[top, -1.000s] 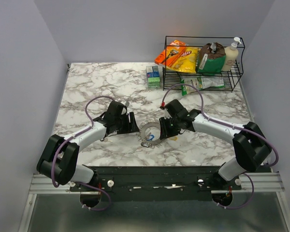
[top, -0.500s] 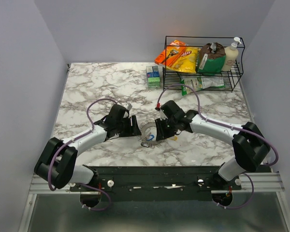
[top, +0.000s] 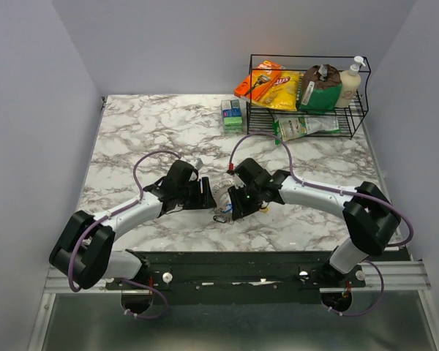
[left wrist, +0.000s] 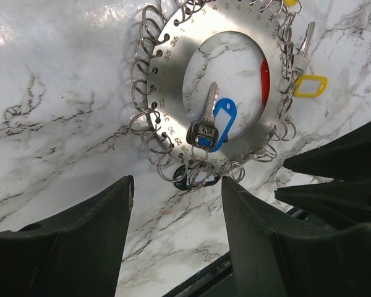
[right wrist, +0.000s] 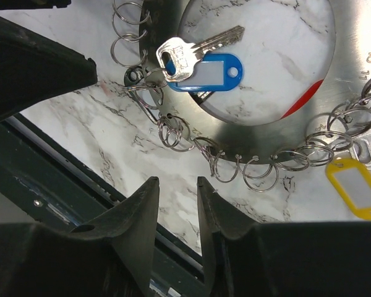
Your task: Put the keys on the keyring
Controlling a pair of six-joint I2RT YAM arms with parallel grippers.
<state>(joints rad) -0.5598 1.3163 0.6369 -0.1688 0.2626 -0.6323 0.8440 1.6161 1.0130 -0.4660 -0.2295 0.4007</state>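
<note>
One blue-tagged key (left wrist: 209, 106) | in keyring (left wrist: 170, 68) centre | both jaws parted, empty

The keyring (left wrist: 171, 68) is a flat silver disc with a wide round opening, numbers stamped along its band and many small wire rings (left wrist: 143, 120) hung from holes around its rim. It lies flat on the marble (left wrist: 62, 93). One silver key (left wrist: 208, 111) with a blue tag (left wrist: 223, 117) rests at the band's inner edge, its blade pointing into the opening. A second key (left wrist: 305, 43) with a yellow tag (left wrist: 310, 85) lies just outside the rim.
</note>
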